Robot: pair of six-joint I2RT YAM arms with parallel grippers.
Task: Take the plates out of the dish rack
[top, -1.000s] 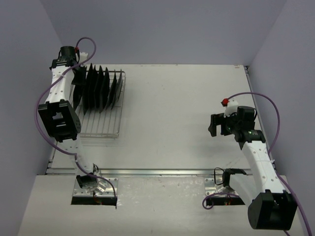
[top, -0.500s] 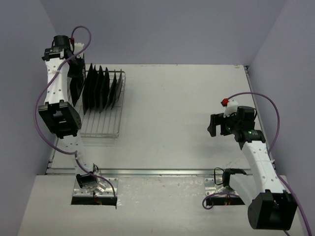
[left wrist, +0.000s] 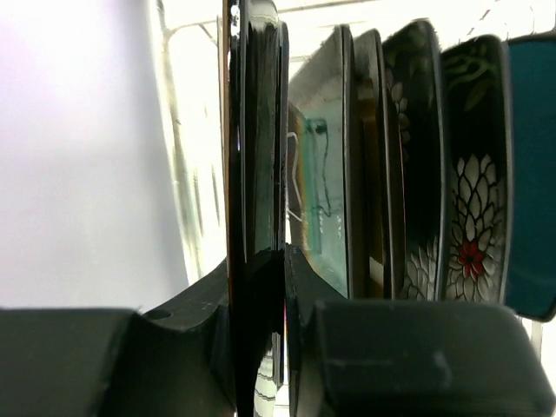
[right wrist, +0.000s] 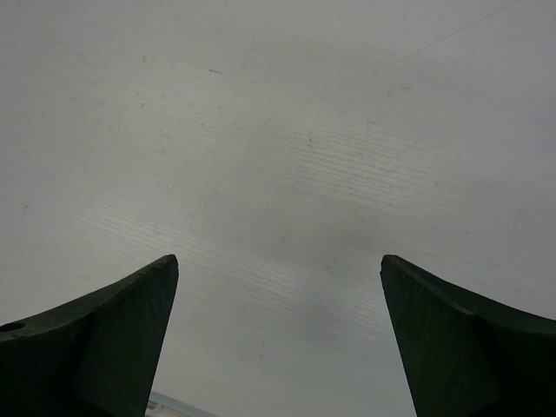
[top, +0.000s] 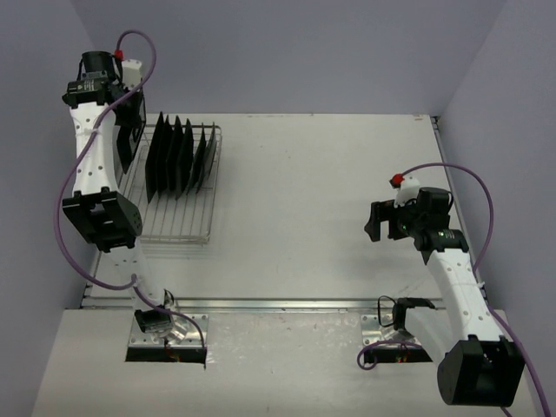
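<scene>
Behind everything, lilac walls are framing the pale grey table [top: 330,200]. Vs a sec ago my L arm is rising. The left fingers [left wrist: 191,304] are clamping a thin-rimmed plate [left wrist: 256,130] and lifting it off the silver wire dish rack [top: 178,221] at far left, so unloading is starting. The other patterned plates [top: 178,156] are standing in the rack. The right fingers [right wrist: 104,339] are hanging wide apart, empty. I'm seeing the held plate edge-on, so its face is hidden.

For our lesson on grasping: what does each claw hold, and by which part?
The left claw pinches a plate by its rim. The right claw is open and holds nothing.
</scene>
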